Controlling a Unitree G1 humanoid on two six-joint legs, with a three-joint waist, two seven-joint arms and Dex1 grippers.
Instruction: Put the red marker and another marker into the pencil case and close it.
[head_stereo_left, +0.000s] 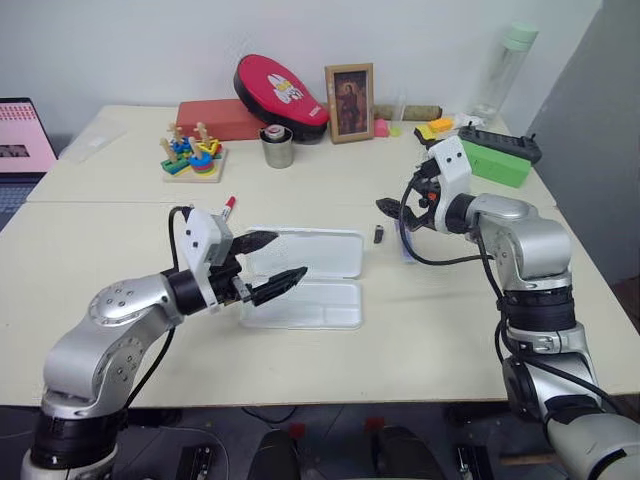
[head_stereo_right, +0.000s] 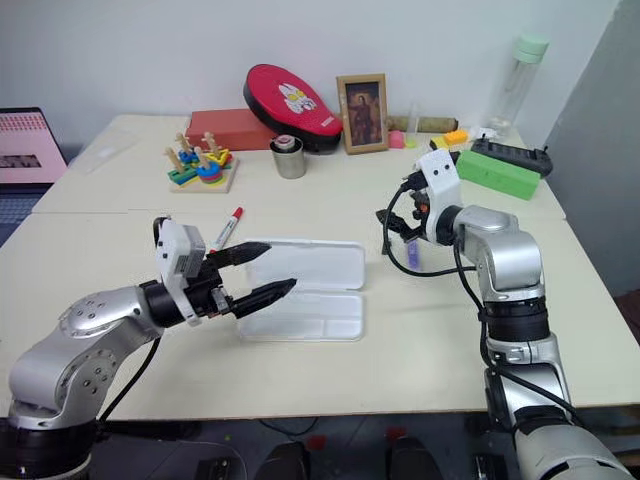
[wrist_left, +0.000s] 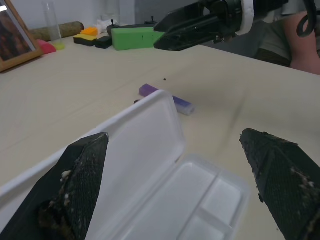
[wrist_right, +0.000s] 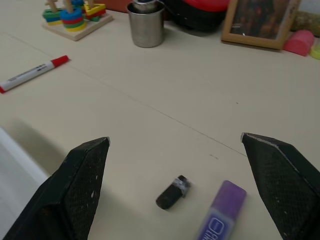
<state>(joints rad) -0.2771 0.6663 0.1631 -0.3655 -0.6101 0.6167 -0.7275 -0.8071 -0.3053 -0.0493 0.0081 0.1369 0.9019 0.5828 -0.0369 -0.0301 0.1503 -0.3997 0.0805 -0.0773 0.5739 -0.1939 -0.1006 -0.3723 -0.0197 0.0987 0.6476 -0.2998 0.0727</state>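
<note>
No text is legible; the short flat purple marker (wrist_right: 220, 218) carries a pale printed label (unreadable).

The case (head_stereo_left: 305, 275) is plain white, lid and tray alike. The red marker (wrist_right: 32, 73) has a white barrel with grey print, a red cap and a red tail. The other marker (wrist_right: 218, 220) is lavender-purple with a paler label. A small object (wrist_right: 172, 192) beside it is black with a silvery end. The surface (head_stereo_left: 120, 230) is pale cream. The pouch (head_stereo_left: 280, 92) is red, edged black, with a white cartoon print. The block (head_stereo_left: 494, 160) is bright green. The cup (head_stereo_left: 278, 147) is bare steel. The frame (head_stereo_left: 350, 102) is light wood around a dark brown picture. The ring toy (head_stereo_left: 194, 155) mixes blue, green, yellow and red.
</note>
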